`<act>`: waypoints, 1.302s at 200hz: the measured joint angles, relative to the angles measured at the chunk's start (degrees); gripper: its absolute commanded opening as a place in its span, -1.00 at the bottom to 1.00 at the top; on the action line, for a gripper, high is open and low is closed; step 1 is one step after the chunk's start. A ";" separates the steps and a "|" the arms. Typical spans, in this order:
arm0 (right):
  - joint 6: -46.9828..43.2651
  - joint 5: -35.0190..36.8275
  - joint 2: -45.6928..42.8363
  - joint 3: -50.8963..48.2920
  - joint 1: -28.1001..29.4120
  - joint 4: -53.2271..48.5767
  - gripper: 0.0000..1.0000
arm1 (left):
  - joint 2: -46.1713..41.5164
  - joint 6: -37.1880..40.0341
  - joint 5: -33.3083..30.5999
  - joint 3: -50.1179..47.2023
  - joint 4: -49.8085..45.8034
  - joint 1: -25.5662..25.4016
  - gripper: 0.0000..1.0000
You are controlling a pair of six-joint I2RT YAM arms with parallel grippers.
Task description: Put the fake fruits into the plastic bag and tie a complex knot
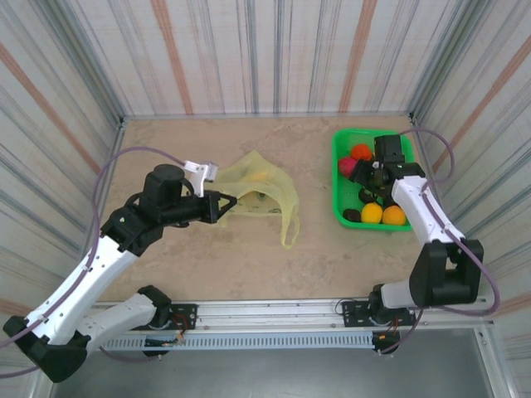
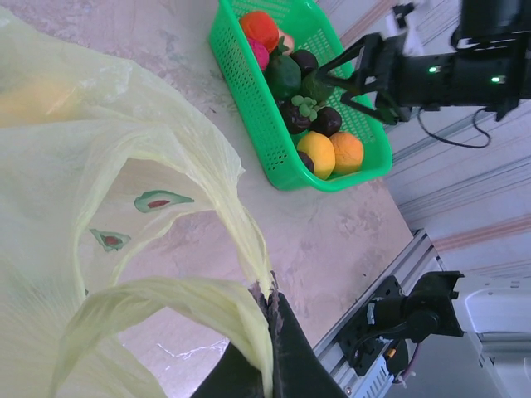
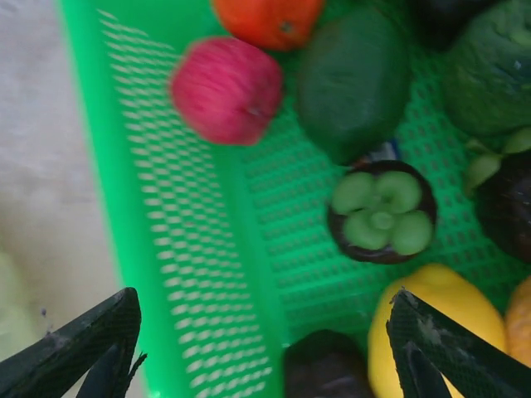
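Left wrist view: the left gripper [image 2: 272, 332] pinches the thin translucent yellow-green plastic bag [image 2: 99, 274]. The right gripper [image 3: 261, 319], jaws spread wide, hovers above small glossy plastic fruits [image 3: 224, 87] in a green mesh basket [image 3: 191, 249].

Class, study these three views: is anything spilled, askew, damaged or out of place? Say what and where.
Nothing stands out. The small glossy plastic fruits sit inside the rigid green mesh basket, none spilled. The thin yellow-green plastic bag lies crumpled, pinched by the left gripper; no tear shows.
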 measured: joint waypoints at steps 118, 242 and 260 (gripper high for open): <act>-10.82 6.10 22.53 9.11 -3.85 -2.23 0.43 | 0.90 1.16 1.57 0.92 0.00 -0.02 -1.00; -10.84 1.20 8.74 8.90 -2.73 -1.07 0.04 | 0.90 1.16 1.42 0.92 -0.02 -0.02 -1.00; -10.12 -0.50 3.91 8.61 -0.81 -0.68 0.04 | 0.90 1.18 0.98 0.92 -0.02 0.00 -1.00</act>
